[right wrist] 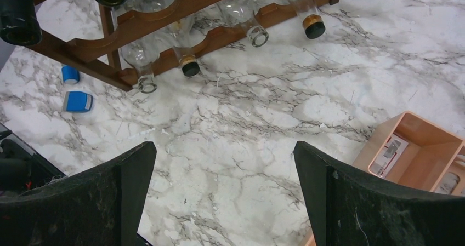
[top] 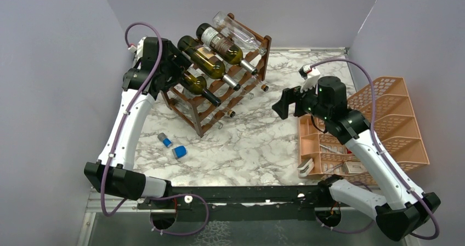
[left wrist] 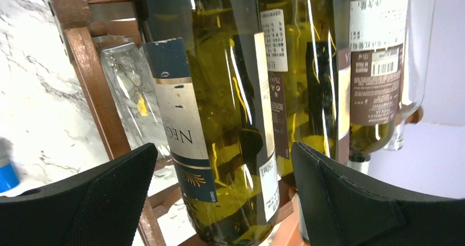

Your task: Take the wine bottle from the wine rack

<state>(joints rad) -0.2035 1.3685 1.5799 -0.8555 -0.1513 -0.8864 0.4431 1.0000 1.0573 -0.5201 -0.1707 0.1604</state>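
Observation:
The dark wooden wine rack (top: 199, 126) stands at an angle at the back left of the table. Its top tier carries three green wine bottles and one clear one (top: 237, 31). My left gripper (top: 176, 70) is at the rack's rear end, open. In the left wrist view its fingers (left wrist: 109, 194) stand either side of the base of a green wine bottle (left wrist: 219, 120) with a blue and white label, apart from the glass. My right gripper (top: 283, 101) hovers open to the right of the rack, over bare marble (right wrist: 225, 164), holding nothing.
Clear bottles lie in the rack's lower tier, necks (right wrist: 191, 65) pointing forward. An orange plastic tray organiser (top: 384, 120) sits at the right. Two small blue objects (top: 179, 152) lie in front of the rack. Grey walls close in on three sides.

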